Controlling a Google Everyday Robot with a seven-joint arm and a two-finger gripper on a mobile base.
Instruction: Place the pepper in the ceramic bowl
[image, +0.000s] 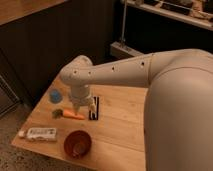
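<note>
Arm (117, 70) extended over table (122, 117), pincer (81, 107) pointing down, spread, above pepper (75, 116)

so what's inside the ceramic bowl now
Nothing: the ceramic bowl shows a bare inside, with nothing covering it. The pepper lies on the table beyond it, with the tool right above the pepper.

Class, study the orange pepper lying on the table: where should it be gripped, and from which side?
I would grip the pepper at its thicker middle, coming from straight above with the jaws across its length: it lies flat on the table, long and slim. The tool hangs open just over it.
</note>
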